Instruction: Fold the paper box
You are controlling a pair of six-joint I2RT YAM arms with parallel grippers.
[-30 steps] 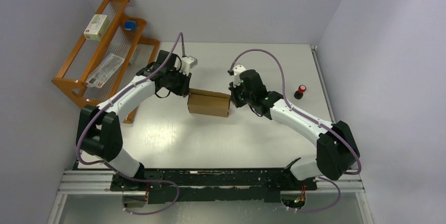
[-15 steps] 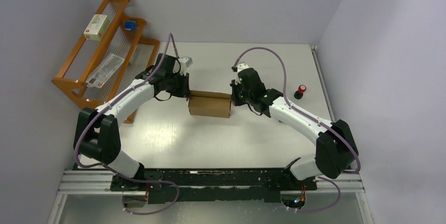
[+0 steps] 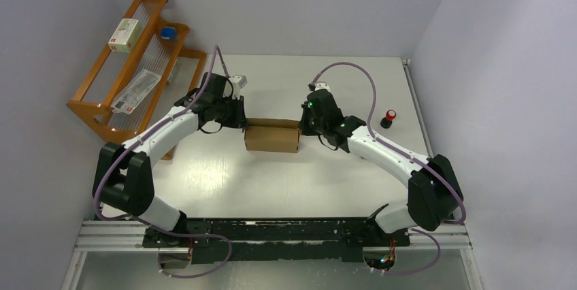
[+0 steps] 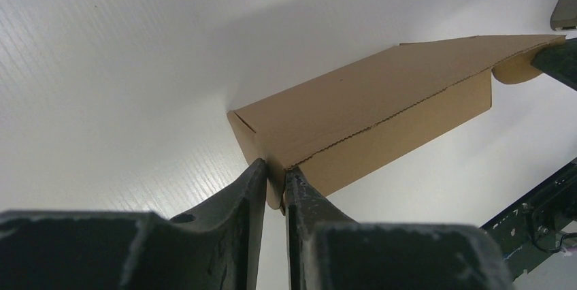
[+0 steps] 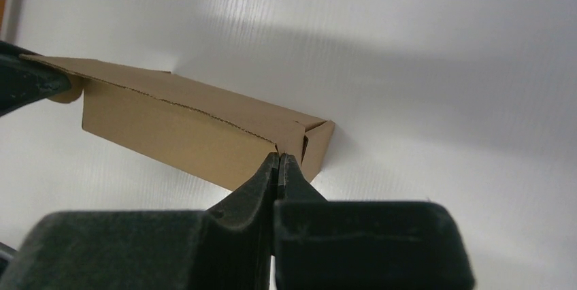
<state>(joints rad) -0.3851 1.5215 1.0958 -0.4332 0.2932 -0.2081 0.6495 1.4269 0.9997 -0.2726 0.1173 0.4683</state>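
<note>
Looks nearly finished: stands as a rectangular paper box [image 3: 271,137] at mid-table [image 3: 286,184], lid still raised (end flaps probably not yet tucked). Pinched at its left end flap by the left gripper [image 4: 274,178]; touched at its right corner by the right gripper [image 5: 279,160], jaws fully together on nothing. Unobstructed, with wooden rack [image 3: 136,65] and red-capped object [image 3: 389,117] well apart.

You are running a robot lab cell, not a home or a shop. The left arm [image 3: 163,126] and the right arm [image 3: 388,154], both white and black, are bolted to a metal rail [image 3: 109,237] along the near edge of a white tabletop [image 3: 286,181]. Plain pale walls [image 3: 286,4] close in its far, left and right sides. Purple cables [image 3: 343,64] loop off the arms. A red-topped button [image 3: 388,118] stands near the right edge. A wooden rack [image 3: 136,65] of small packets stands by the far left corner.
</note>
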